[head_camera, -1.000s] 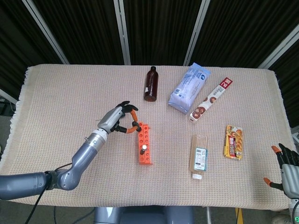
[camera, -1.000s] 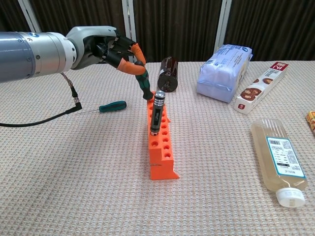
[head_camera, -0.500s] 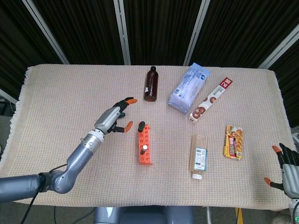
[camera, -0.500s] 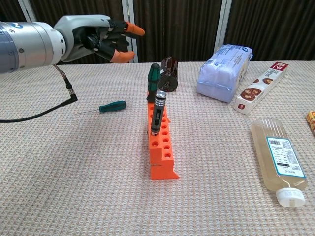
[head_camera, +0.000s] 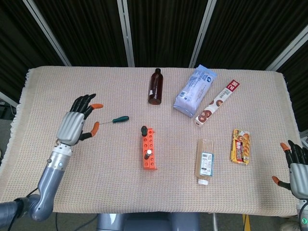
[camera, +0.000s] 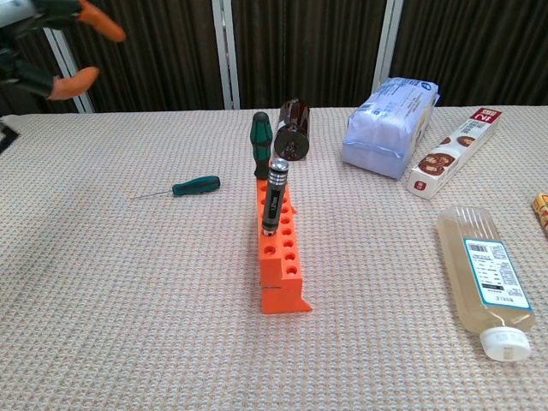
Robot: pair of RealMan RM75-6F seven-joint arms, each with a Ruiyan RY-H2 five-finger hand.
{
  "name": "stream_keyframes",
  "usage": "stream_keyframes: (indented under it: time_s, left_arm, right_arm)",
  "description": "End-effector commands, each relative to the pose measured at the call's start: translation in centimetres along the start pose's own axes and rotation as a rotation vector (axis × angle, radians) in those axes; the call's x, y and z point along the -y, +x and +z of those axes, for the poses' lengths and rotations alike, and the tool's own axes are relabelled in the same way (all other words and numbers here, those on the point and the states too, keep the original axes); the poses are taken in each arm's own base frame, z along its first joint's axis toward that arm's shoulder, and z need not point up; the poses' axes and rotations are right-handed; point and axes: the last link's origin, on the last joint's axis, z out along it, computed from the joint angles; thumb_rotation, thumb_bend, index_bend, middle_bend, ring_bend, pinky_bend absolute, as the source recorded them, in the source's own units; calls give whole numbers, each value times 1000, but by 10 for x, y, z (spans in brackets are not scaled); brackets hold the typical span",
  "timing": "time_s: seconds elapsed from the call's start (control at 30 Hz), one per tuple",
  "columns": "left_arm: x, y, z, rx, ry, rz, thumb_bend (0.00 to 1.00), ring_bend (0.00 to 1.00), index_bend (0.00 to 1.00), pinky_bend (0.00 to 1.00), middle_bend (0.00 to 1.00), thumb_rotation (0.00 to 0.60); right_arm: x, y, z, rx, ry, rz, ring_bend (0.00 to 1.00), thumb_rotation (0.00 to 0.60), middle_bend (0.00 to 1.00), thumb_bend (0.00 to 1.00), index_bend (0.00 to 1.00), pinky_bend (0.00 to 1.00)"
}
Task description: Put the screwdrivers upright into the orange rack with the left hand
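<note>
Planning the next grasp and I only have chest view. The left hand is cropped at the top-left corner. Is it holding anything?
Observer: No. In head view the left hand is empty, with its fingers spread.
Operator: Where is it relative to the loose screwdriver?
Observer: It's to the left of the green screwdriver, not touching it. The thin tip points toward the hand.
Operator: Right hand? It's not in my frame.
Observer: The right hand is at the bottom-right corner, over the right edge of the table, with its fingers apart and nothing in it.
</note>
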Motion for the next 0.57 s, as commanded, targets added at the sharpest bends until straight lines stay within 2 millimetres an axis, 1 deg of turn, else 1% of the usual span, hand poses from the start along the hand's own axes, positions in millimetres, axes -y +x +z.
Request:
stream_keyframes:
  time_s: [0.03,0.1,0.13,0.23,0.33,0.43,0.57]
  left_arm:
    - [50,9,-60,-22,117,150,478,0,258,0,44,600]
    - [65,12,-80,-21,158,172,478,0,264,0,47,600]
    - [68,13,-85,-21,166,177,478,0,269,0,47,600]
    - [82,18,-108,-18,214,182,479,0,284,0,57,600]
    - [90,23,-130,-16,249,155,479,0,298,0,62,600]
    - [95,27,-148,-12,262,137,478,0,308,0,65,600]
    - [98,28,-167,11,275,128,479,0,309,0,67,600]
  right_arm:
    - [4,0,2,-4,10,8,0,600,0,33,33,0]
    - [6,0,2,-3,19,9,0,600,0,34,13,0]
    - [6,-1,2,-2,21,9,0,600,0,33,5,0]
    - [10,-1,2,9,44,9,0,600,0,34,0,0]
    - [17,-1,1,19,82,15,0,600,0,34,0,0]
    - [23,-1,0,19,116,16,0,600,0,33,0,0]
    - [29,-2,2,17,137,11,0,600,0,33,0,0]
